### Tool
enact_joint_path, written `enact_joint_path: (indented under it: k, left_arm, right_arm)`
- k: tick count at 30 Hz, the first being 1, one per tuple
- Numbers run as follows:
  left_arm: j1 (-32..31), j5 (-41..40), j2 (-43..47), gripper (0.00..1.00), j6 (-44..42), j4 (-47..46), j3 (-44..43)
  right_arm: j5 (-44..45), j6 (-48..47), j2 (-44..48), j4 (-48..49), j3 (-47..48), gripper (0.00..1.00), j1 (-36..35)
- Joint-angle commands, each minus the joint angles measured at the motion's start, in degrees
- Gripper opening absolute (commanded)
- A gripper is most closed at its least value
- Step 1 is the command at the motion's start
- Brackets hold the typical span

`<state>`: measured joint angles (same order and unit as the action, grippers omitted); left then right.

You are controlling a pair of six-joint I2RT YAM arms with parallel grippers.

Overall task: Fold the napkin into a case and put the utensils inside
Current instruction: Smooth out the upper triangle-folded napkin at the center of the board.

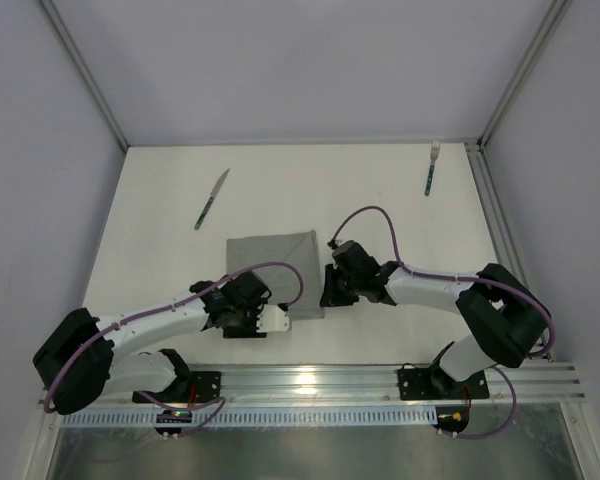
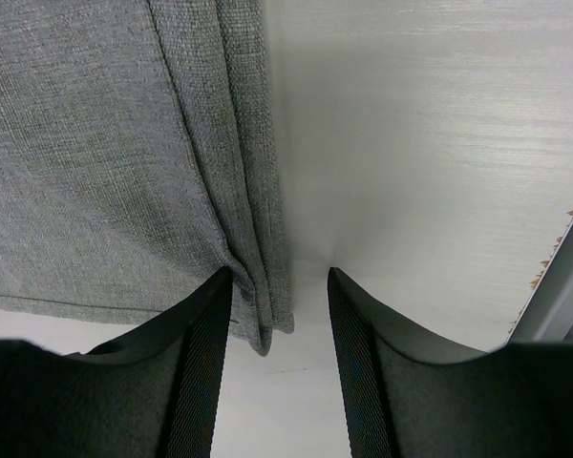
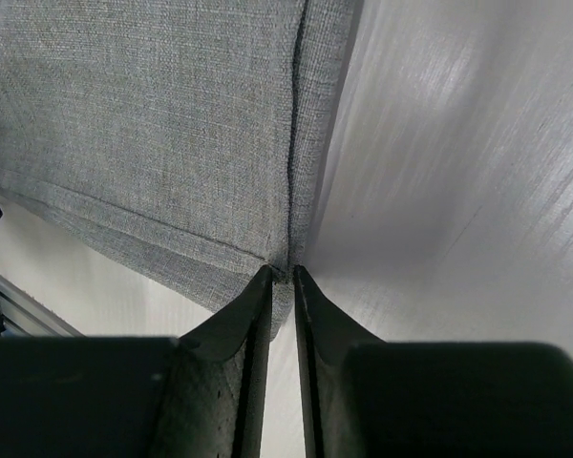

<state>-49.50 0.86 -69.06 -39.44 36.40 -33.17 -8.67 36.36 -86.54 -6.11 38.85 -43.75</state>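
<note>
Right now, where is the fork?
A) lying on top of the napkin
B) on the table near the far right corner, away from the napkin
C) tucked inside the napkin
B: the fork lies on the bare white table by the far right corner, well apart from the napkin.

Place: a robot test cell in a lab, not a home or a kitchen.
Surface: a bare white table (image 1: 280,190), boxed in.
Walls: plain pale panels (image 1: 40,150) on three sides, joined by metal corner posts (image 1: 82,70).
Near edge: a slotted aluminium rail (image 1: 310,380) with the left arm (image 1: 150,322) and right arm (image 1: 430,285) bolted to it, and purple cables (image 1: 368,209) looped along them.
Props: only a grey napkin (image 1: 275,255) mid-table, a knife (image 1: 211,198) toward the far left and a fork (image 1: 432,167) by the far right corner.
</note>
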Motion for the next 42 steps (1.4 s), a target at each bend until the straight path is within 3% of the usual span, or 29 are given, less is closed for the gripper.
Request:
enact_joint_path:
  k: [1,15,20,23,42]
  left_arm:
    - [-0.16,-0.16,1.12,0.47,-0.02,-2.13,0.03]
    - [-0.16,0.37,1.64,0.49,0.15,-1.86,0.56]
    - [-0.16,0.54,1.73,0.49,0.24,-2.04,0.56]
    - [-0.16,0.46,1.82,0.49,0.15,-2.21,0.65]
    - [-0.16,0.46,2.7,0.49,-0.02,-2.48,1.62]
  right_arm:
    - [1.46,0.47,-0.03,0.67,2.54,0.19,-0.99]
    - [4.36,-0.41,-0.56,-2.5,5.44,0.23,-3.45]
    - [8.39,-2.08,0.5,-7.07,7.64,0.33,-5.02]
    - [11.74,-2.79,0.41,-8.22,8.96,0.32,-6.17]
    - [9.46,-0.68,-3.54,-6.2,8.17,0.26,-7.05]
